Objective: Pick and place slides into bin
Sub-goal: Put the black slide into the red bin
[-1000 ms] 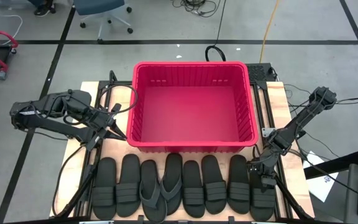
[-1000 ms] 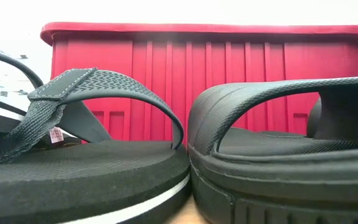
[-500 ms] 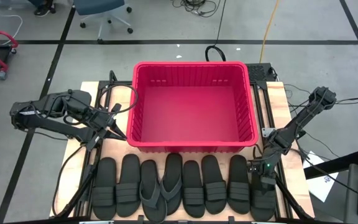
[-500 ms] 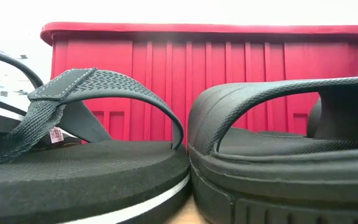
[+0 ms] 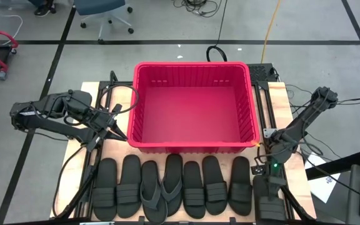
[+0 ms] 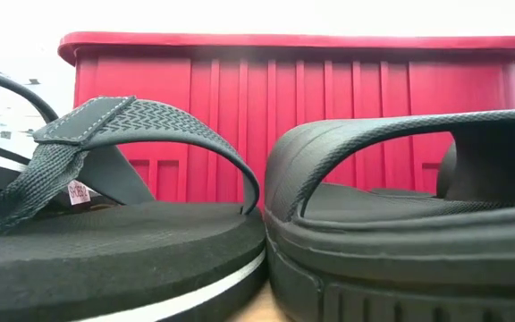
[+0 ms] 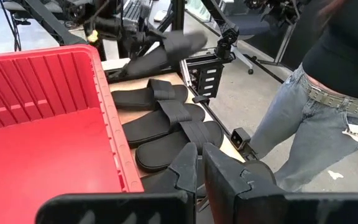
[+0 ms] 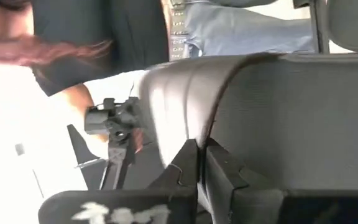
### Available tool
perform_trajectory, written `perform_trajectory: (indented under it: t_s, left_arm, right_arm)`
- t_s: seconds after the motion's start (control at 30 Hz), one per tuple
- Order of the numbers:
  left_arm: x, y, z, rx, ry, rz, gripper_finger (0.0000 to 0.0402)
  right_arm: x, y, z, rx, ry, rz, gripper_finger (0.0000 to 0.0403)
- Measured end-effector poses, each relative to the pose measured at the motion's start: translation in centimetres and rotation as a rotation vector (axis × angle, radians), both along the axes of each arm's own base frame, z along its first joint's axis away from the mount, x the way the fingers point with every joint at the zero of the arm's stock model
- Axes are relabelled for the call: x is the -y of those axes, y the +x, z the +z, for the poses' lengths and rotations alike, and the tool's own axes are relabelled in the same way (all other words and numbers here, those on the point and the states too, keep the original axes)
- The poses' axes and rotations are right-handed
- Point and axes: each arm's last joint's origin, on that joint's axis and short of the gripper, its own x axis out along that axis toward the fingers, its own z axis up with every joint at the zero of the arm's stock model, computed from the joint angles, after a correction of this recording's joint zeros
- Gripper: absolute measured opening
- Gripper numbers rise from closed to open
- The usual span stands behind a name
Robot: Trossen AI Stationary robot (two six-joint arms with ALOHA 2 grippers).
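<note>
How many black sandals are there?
8. Seven black rubber sandals lie in a row on the table beside the red plastic bin; the eighth is held by the right gripper at the row's right end. None seems hidden.

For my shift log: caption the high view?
Right gripper holds the end slide lifted from the row; left gripper waits beside the empty red bin.

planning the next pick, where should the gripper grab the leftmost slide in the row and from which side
Probably by the wide strap across the leftmost slide, coming straight down from above. It lies flat, sole down, close beside its neighbour, so the raised strap is the easiest part for fingers to close on. The left gripper is nearest.
</note>
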Motion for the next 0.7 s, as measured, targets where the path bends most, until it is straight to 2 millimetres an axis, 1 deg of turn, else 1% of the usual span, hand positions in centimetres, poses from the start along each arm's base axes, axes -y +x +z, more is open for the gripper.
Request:
perform_trajectory:
  t_s: [0.17, 0.47, 0.7]
  left_arm:
    - [0.0, 0.0, 0.0, 0.002, 0.002, -0.001, 0.0026]
    - [0.0, 0.0, 0.0, 0.002, 0.003, -0.001, 0.0026]
    - [0.0, 0.0, 0.0, 0.002, 0.003, -0.001, 0.0026]
  right_arm:
    - [-0.2, 0.2, 2.2, -0.002, 0.033, -0.006, 0.0000]
    - [-0.4, 0.4, 5.4, 0.012, 0.102, -0.008, 0.0000]
    - [-0.3, 0.3, 8.8, 0.008, 0.155, -0.016, 0.0000]
